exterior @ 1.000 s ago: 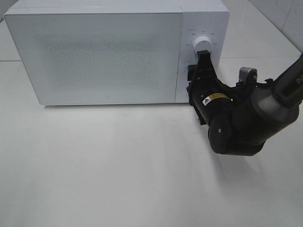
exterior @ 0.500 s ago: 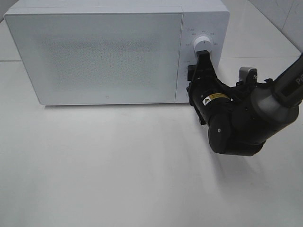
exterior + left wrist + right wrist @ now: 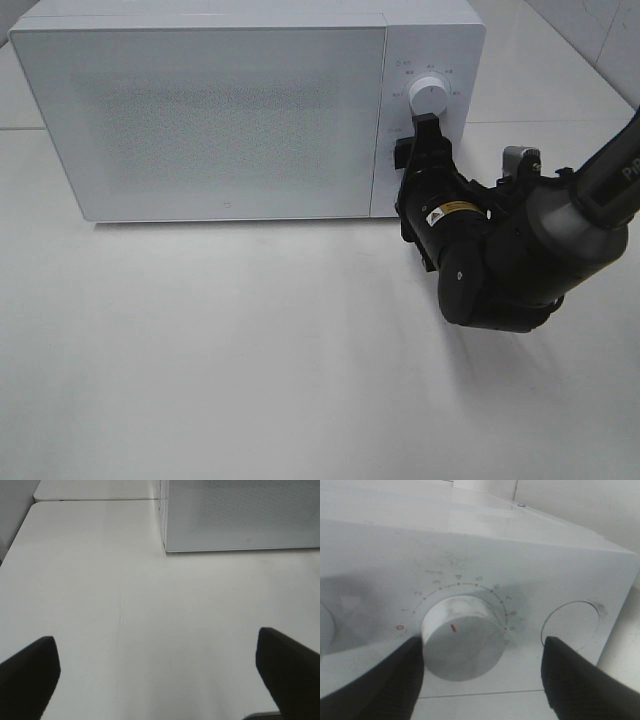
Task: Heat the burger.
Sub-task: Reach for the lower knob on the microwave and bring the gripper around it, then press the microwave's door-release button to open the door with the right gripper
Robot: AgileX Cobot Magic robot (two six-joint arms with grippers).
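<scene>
The burger is hidden; no view shows it. The white microwave (image 3: 220, 110) stands at the back of the table with its frosted door shut. My right gripper (image 3: 426, 124) sits just in front of the control panel, a little below the white timer knob (image 3: 428, 95). In the right wrist view the knob (image 3: 462, 637) lies between the two dark fingers (image 3: 390, 680). The right gripper (image 3: 482, 652) is open: one finger is close beside the knob and the other stands well clear of it. My left gripper (image 3: 157, 665) hangs wide open over bare table with nothing in it.
The microwave's front corner (image 3: 165, 547) shows in the left wrist view, some way beyond the left gripper. A round outline (image 3: 570, 625) sits on the panel beside the knob. The white table (image 3: 250, 350) stretches in front of the microwave.
The right gripper has let go of the timer knob, spread its fingers and drawn back a little, so the knob now shows whole. The left gripper has not moved.
</scene>
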